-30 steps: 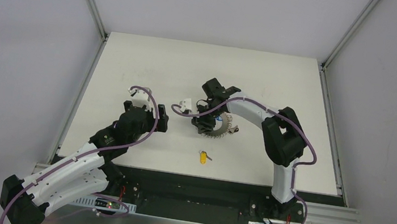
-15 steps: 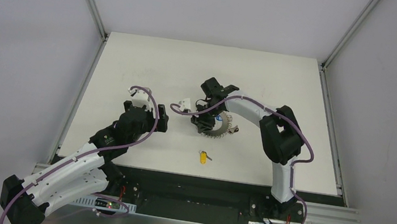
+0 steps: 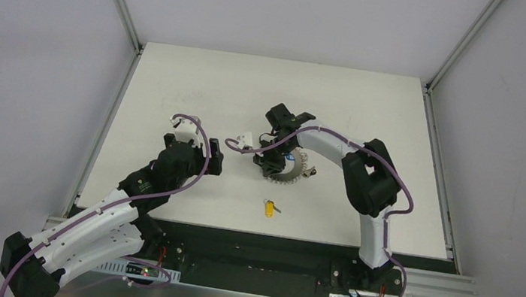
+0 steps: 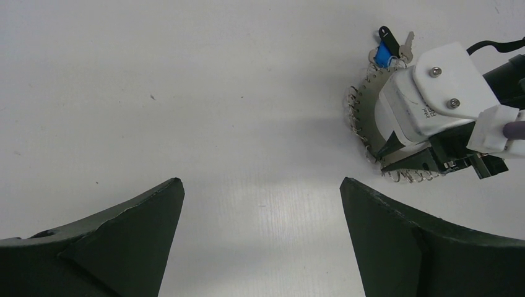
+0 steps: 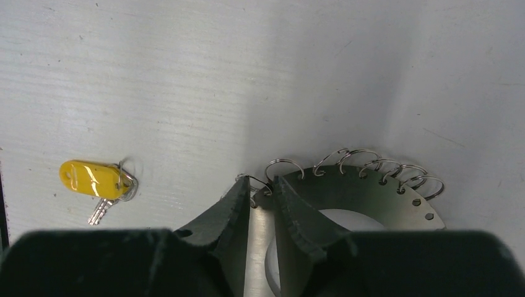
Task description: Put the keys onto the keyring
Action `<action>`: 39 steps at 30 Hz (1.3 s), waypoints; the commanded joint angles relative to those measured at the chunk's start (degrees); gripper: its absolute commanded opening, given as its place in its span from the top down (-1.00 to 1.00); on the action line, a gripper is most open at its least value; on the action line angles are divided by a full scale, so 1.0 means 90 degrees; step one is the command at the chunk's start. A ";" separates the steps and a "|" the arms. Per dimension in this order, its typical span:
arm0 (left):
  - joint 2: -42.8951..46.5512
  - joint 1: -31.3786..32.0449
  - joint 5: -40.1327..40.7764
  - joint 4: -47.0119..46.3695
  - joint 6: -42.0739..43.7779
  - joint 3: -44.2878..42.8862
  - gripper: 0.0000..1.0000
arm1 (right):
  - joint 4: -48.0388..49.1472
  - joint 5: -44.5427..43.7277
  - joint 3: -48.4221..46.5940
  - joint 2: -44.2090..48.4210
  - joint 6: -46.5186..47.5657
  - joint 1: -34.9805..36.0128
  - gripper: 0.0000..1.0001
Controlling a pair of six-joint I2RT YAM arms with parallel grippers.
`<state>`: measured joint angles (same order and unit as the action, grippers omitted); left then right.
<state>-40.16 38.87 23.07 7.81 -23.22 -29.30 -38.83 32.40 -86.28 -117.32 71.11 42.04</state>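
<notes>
Over the last second almost nothing has moved. The right gripper [image 5: 260,185] stays planted on the keyring [image 3: 291,170], its fingers have drawn closer together, and the elbow behind it has eased slightly toward the ring. The keyring itself lies where it lay, so this reads as settling a grip rather than threading anything. That claw is nearly closed: its two fingers [image 5: 232,210] leave only a thin slit, and the ring's flat rim sits in that slit just beside one of the small loops [image 5: 282,167]. I judge the keyring to be pinched and steadied. The left gripper [image 4: 260,182] has not shifted either. It hangs well apart from the keyring on its left side, spread wide with nothing between its fingers, facing the ring across bare table [image 3: 200,80]. There is one keyring, fringed with loops too many and too hidden to number. There are three keys: yellow, blue and black. The yellow key [image 5: 93,179] lies loose near the keyring on the side toward the arm bases, clear of every loop. The blue key [image 4: 385,54] lies against the keyring's far rim, and whether it is hooked on or merely touching I cannot tell. So at least the yellow key is not yet on.
</notes>
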 commanded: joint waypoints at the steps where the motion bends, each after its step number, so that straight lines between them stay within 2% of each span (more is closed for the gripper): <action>1: 0.0002 -0.0063 0.0103 -0.0078 -0.0054 0.0013 -0.99 | -0.0342 0.0221 -0.0292 -0.0146 0.0229 -0.0012 0.58; 7: -0.0015 -0.0062 0.0122 -0.0077 -0.0052 0.0013 -0.99 | -0.0521 0.0218 -0.0384 -0.0236 0.0262 -0.0030 1.00; 18: 0.0021 -0.0062 0.0144 -0.0087 -0.0047 0.0022 -0.99 | -0.0599 0.0701 -0.0358 0.0050 -0.0168 -0.0106 1.00; 23: 0.0137 -0.0061 0.0040 -0.0171 -0.0040 0.0076 -0.99 | 0.0801 0.0908 0.0592 0.0847 -0.1040 -0.0111 1.00; 28: 0.0395 -0.0061 -0.0215 -0.0366 0.0037 0.0183 -0.99 | 0.1418 0.0796 0.1062 0.1373 -0.1848 -0.0063 1.00; 30: 0.0508 -0.0061 -0.0351 -0.0455 0.0059 0.0231 -0.93 | 0.1747 0.0713 0.1211 0.1579 -0.2197 -0.0057 1.00; 39: 0.0782 -0.0061 -0.1780 -0.1185 0.0052 0.0209 -0.86 | 0.3175 0.0540 0.2151 0.2686 -0.3411 -0.0042 1.00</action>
<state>-33.65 38.87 14.37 2.61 -23.09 -26.96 -17.98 36.36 -68.07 -98.56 47.07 41.30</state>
